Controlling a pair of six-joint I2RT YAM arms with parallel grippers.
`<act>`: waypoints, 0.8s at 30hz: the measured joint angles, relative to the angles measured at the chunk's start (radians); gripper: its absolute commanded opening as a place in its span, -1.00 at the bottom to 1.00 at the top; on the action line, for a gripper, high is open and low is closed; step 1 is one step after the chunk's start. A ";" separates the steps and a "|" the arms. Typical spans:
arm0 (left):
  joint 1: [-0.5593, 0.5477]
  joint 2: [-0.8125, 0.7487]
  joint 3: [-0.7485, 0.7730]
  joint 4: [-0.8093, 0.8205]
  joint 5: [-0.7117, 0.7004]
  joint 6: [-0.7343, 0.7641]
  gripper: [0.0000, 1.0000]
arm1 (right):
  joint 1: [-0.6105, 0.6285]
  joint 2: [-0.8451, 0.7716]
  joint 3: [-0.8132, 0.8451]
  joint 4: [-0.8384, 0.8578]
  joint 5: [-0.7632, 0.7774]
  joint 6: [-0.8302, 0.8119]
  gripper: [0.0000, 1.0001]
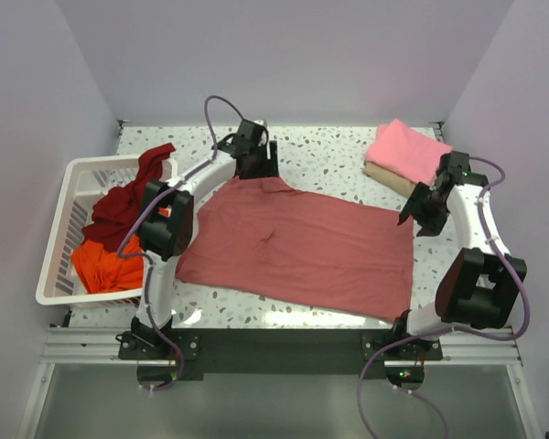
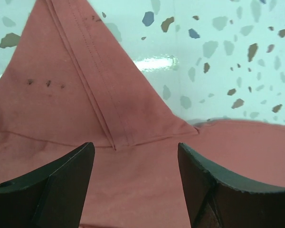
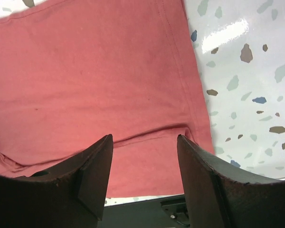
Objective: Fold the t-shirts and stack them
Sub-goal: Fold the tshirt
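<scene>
Across the bench (image 1: 329, 155) lies the rose-red t-shirt (image 1: 302, 247); left fingers (image 2: 61, 185) spread open over its far edge, right fingers (image 3: 76, 175) open too, gripping nothing

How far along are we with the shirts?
Done: pink shirt lies folded on a tan folded piece, far right. In hand: rose-red shirt spread out, left gripper and right gripper open over its edges. Remaining: folding it, then maroon shirt and orange shirt in the basket.

High rear view facing down, wrist views close over shared rose-red shirt (image 1: 302, 247)
</scene>
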 measured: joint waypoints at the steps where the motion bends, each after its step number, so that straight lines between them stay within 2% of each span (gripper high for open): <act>1: 0.001 0.031 0.014 -0.006 -0.001 -0.005 0.48 | 0.000 -0.010 0.000 -0.006 -0.001 0.000 0.19; 5: 0.009 0.122 0.078 -0.030 -0.003 -0.010 0.41 | 0.000 -0.030 -0.003 -0.023 -0.007 0.000 0.14; 11: 0.024 0.169 0.153 -0.036 -0.019 -0.024 0.33 | 0.000 -0.063 -0.036 -0.031 -0.028 0.000 0.09; 24: 0.031 0.217 0.167 -0.056 -0.031 -0.035 0.20 | 0.000 -0.085 -0.055 -0.049 -0.030 0.000 0.08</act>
